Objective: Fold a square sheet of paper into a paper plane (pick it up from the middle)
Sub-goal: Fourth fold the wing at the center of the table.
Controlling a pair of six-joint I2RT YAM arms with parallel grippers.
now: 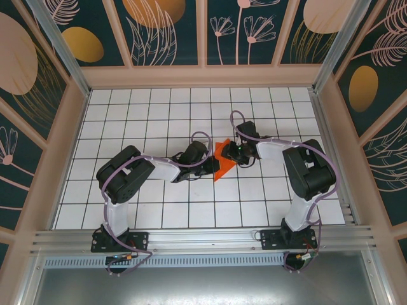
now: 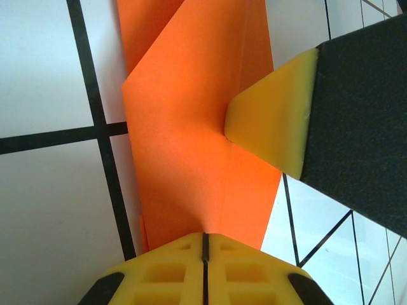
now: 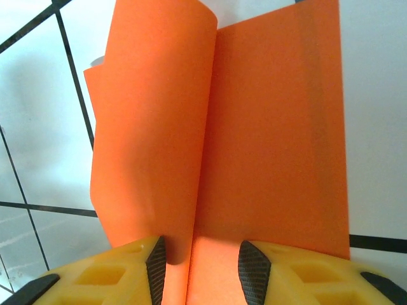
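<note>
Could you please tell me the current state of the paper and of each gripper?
square sheet of paper: partly folded and creased, with one flap curling upward.
left gripper: shut, pinching an edge of the paper.
right gripper: open, with one finger on either side of the raised flap.

The orange paper (image 2: 191, 159) runs out of both wrist views at the top edge.
</note>
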